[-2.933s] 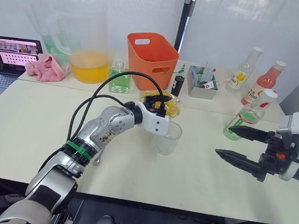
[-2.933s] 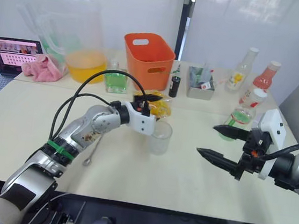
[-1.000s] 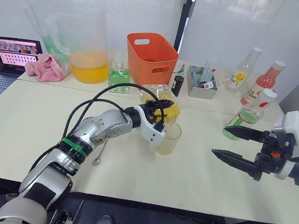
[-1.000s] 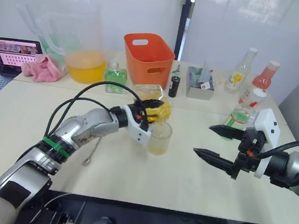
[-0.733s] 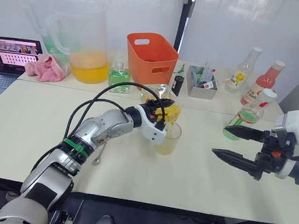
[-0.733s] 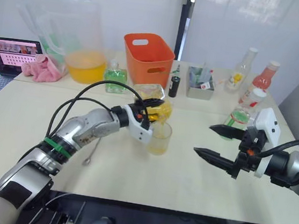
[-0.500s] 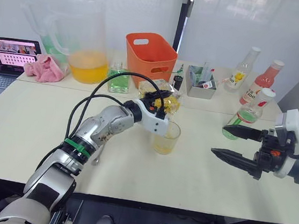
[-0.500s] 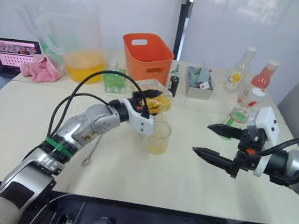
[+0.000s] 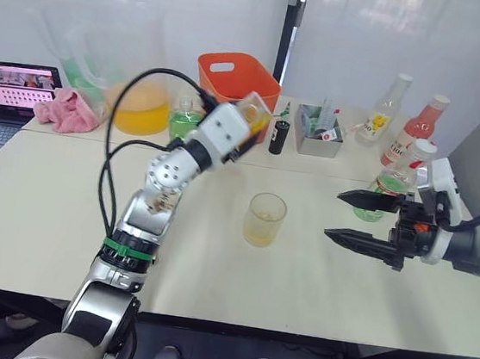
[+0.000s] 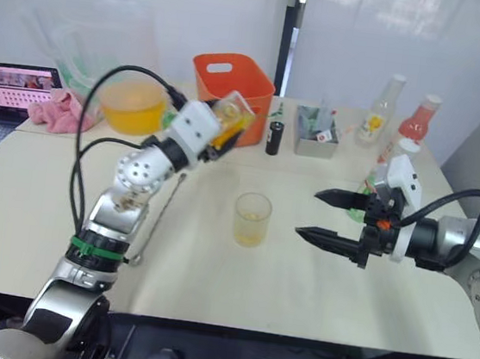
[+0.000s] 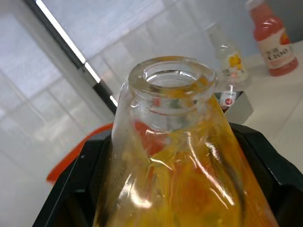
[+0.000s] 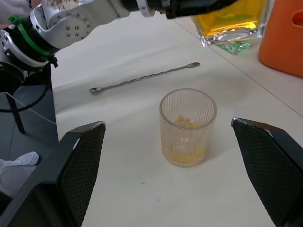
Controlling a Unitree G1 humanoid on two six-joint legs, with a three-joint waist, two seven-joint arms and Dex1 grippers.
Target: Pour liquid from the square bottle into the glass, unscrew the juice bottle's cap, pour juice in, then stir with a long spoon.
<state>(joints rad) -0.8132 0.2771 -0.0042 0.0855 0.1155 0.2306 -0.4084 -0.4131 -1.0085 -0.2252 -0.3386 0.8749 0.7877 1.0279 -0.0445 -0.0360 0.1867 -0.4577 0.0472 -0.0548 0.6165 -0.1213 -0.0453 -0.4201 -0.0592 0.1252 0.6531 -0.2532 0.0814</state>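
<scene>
The square bottle is held clamped in the left pincer, raised clear of the partly filled glass on the counter, while the right pincer is kept spread wide beside the juice bottle, presumably for uncapping.

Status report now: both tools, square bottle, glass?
Left tool shut on square bottle, raised. Right tool open beside glass. Glass holds some yellow liquid.

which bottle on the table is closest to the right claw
The green juice bottle with the white cap, standing just behind the open right claw. The yellow-labelled clear bottle and the pink bottle stand farther back by the wall.
</scene>
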